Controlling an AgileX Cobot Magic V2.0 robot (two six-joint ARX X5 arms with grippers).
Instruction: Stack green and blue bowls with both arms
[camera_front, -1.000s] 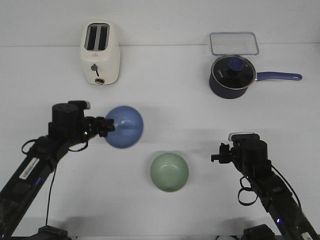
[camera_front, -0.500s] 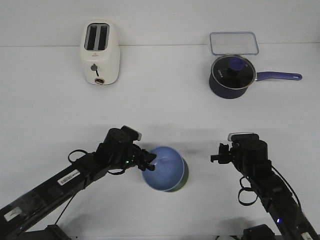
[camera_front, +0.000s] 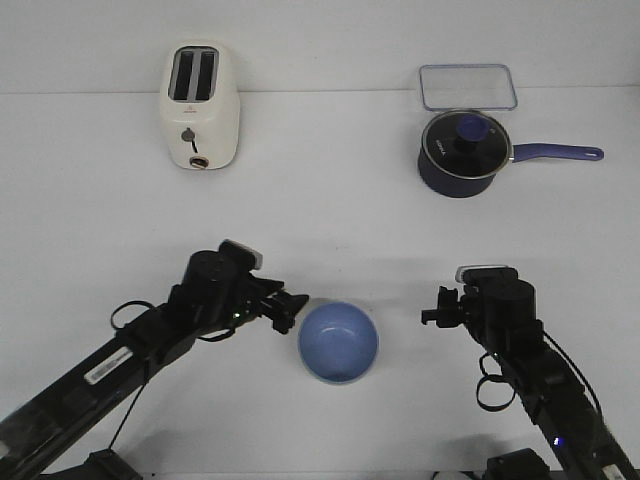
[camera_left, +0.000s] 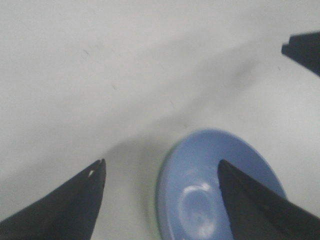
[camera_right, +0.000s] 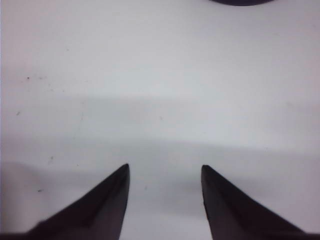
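Released now, the blue bowl (camera_front: 339, 342) sits nested in the green bowl (camera_left: 156, 210) — left gripper (camera_front: 288, 310) drawn back just beside it, jaws spread, empty. Right gripper (camera_front: 432, 310) waits opposite, parted, empty. Beyond the bowls: toaster (camera_front: 200, 107), saucepan (camera_front: 462, 152), container (camera_front: 468, 87).

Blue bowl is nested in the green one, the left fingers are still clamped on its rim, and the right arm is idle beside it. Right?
Not quite. The left gripper is open, off the blue bowl, as the left wrist view shows. The rest holds: the green bowl shows only as a sliver beneath, and the right gripper is idle.
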